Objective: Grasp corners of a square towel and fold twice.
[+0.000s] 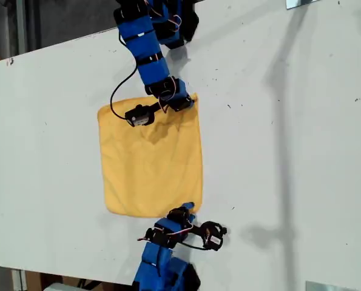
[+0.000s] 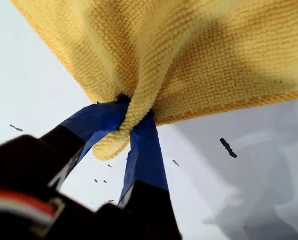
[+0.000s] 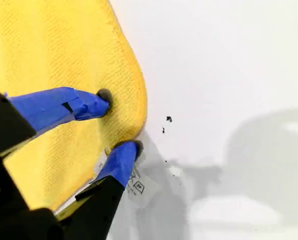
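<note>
My first pincer (image 2: 133,117) pinches one towel (image 1: 151,163) corner, my second pincer (image 3: 119,120) the tagged corner (image 3: 131,107), ready to lift one side together for folding.

You are looking at a workshop or robotics lab bench, not a home. The broad white scuffed tabletop (image 1: 301,151) carries black specks and hard shadows. At twelve o'clock and six o'clock in the exterior view stand blue 3D-printed arms with exposed black servos and loose wiring (image 1: 150,57). Bare metal brackets (image 1: 301,3) clamp the table's edge at one o'clock.
</note>
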